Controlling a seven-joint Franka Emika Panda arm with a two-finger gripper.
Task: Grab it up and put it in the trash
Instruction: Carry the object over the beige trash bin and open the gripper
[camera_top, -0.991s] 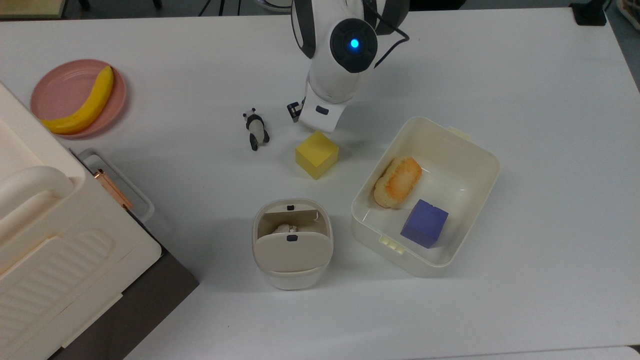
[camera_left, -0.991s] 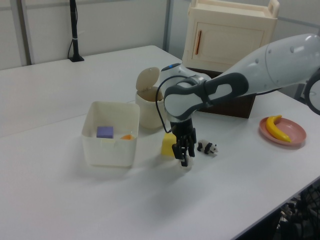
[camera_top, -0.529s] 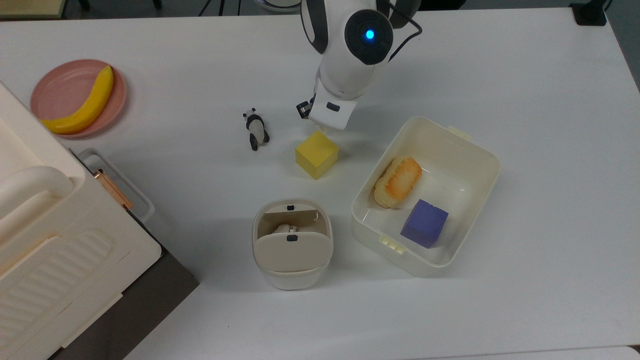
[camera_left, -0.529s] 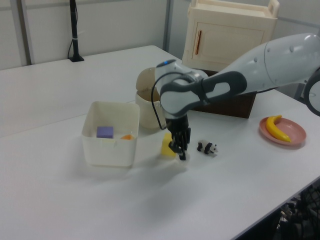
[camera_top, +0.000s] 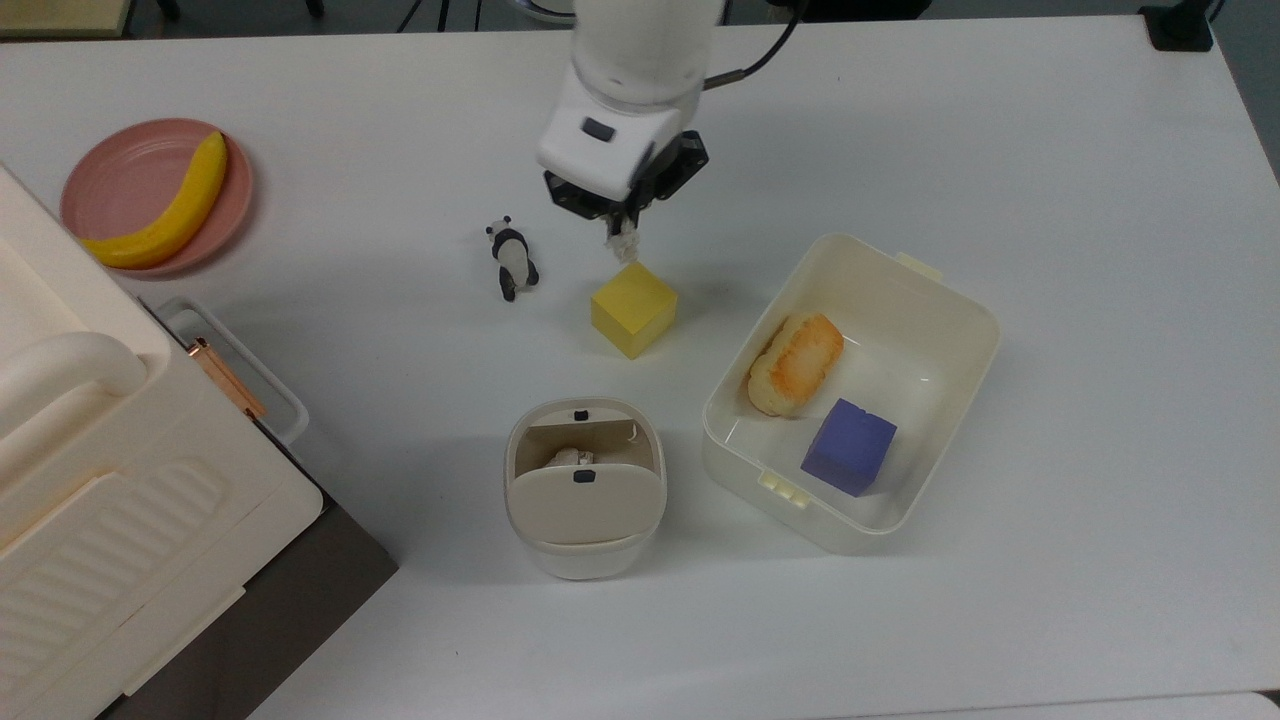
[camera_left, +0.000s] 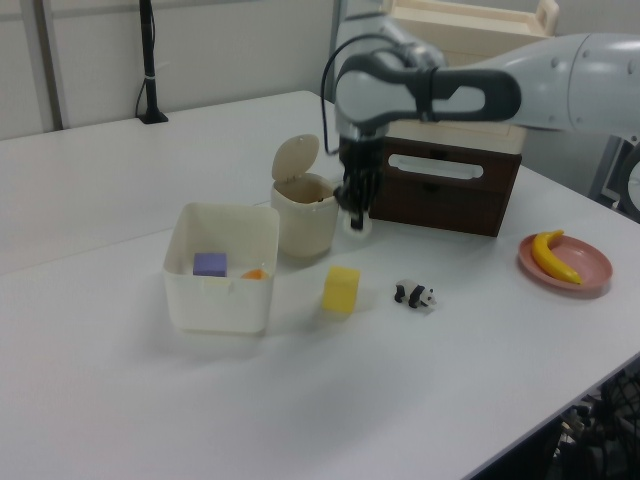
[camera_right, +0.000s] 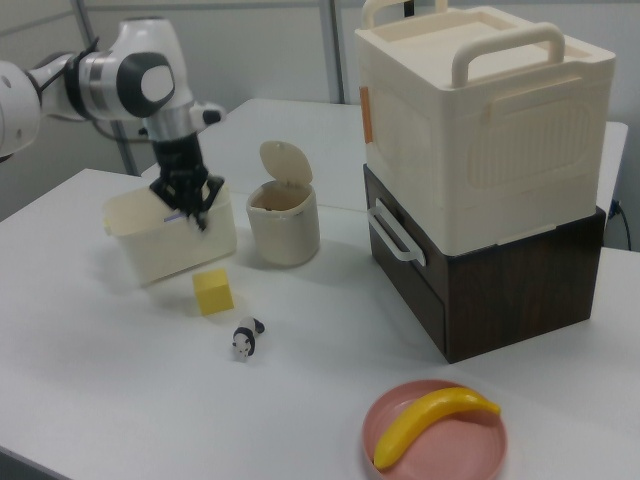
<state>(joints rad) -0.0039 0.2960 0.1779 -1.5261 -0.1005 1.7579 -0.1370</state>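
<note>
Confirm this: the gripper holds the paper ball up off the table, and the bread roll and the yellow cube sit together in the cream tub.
Not quite. The gripper does hold the paper ball up off the table, but the top view shows the bread roll sharing the cream tub with the purple cube; the yellow cube stands on the table.

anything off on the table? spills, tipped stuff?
Nothing spilled or broken. The trash bin stands upright with its swing lid tipped open. The panda figurine stands on its feet near the yellow cube. The gripper holds the paper ball above the table.
</note>
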